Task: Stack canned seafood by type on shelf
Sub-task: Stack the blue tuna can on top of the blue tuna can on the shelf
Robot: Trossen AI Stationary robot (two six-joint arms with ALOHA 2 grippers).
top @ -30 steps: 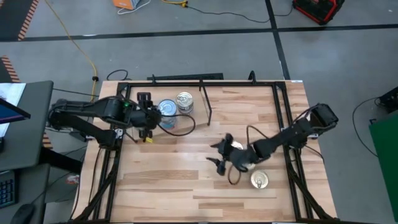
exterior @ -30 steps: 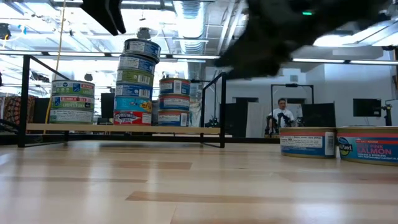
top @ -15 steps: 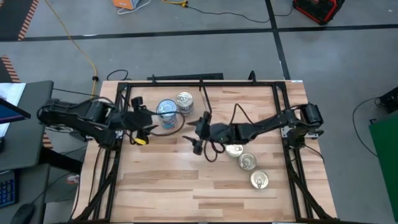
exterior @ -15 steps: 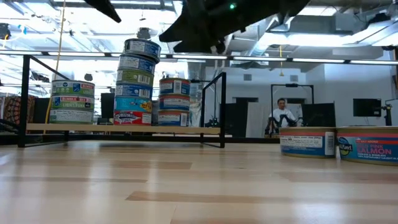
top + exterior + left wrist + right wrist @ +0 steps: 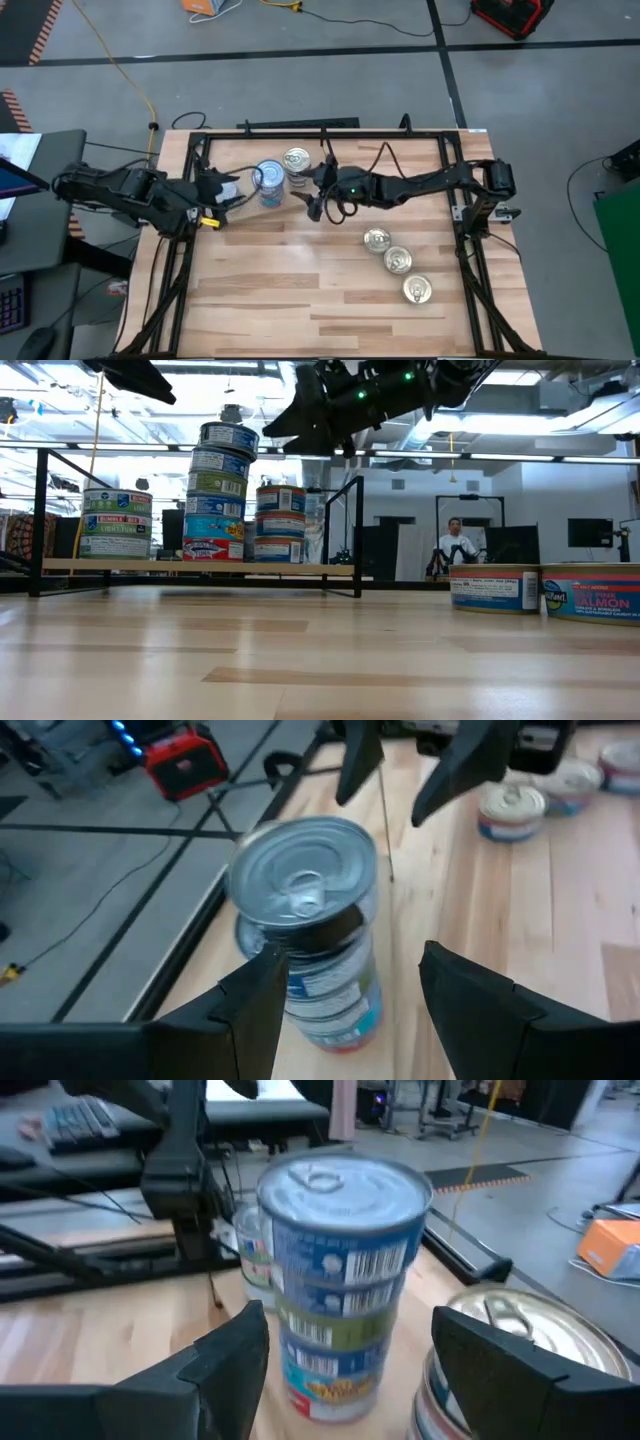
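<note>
Both grippers, left gripper [image 5: 222, 190] and right gripper [image 5: 312, 197], are hovering with jaws open and empty, flanking the tall tin stack [image 5: 268, 181], probably to steady it.

Blurred: silver-lidded top tin [image 5: 303, 885] of the tall blue-labelled stack. Cut off by the frame edge: gold-lidded neighbouring tin [image 5: 530, 1365]. Too small to read: distant stack labels [image 5: 222, 490].

On the shelf [image 5: 200, 567], a tall tin stack [image 5: 218, 492] stands between a shorter stack [image 5: 281, 523] and a low stack [image 5: 116, 523]. Three loose tins [image 5: 397, 261] lie in a diagonal row on the tabletop [image 5: 280, 300], well apart from the shelf.
</note>
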